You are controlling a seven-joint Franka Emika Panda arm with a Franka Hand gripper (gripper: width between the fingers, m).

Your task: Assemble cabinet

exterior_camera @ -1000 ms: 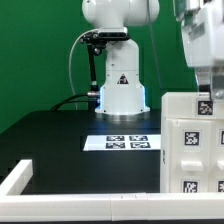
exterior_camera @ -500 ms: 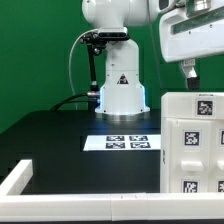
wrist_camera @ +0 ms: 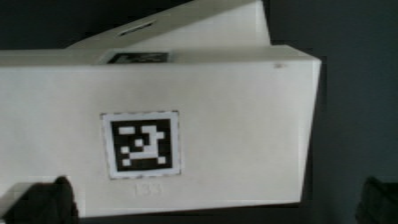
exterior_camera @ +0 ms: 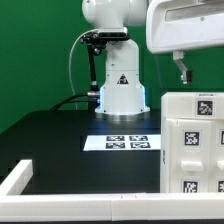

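Note:
The white cabinet body [exterior_camera: 195, 145] stands at the exterior view's right, with square black-and-white tags on its top and front. In the wrist view its top face [wrist_camera: 214, 100] fills the picture, with one tag [wrist_camera: 143, 143] in the middle. My gripper [wrist_camera: 214, 205] hangs above the cabinet, open and empty. Its dark fingertips [wrist_camera: 43, 200] stand wide apart at both sides of the box, not touching it. In the exterior view the white hand [exterior_camera: 185, 25] is high at the top right, and one finger [exterior_camera: 181, 69] points down above the cabinet's top edge.
The white robot base [exterior_camera: 120, 92] with a triangle sticker stands at the back centre. The marker board [exterior_camera: 122, 141] lies flat in front of it on the black table. A white rail [exterior_camera: 15, 180] runs along the table's front left edge.
The gripper has risen from the cabinet's top and shifted toward the exterior view's right. It now hangs clear above the cabinet. The cabinet has not moved.

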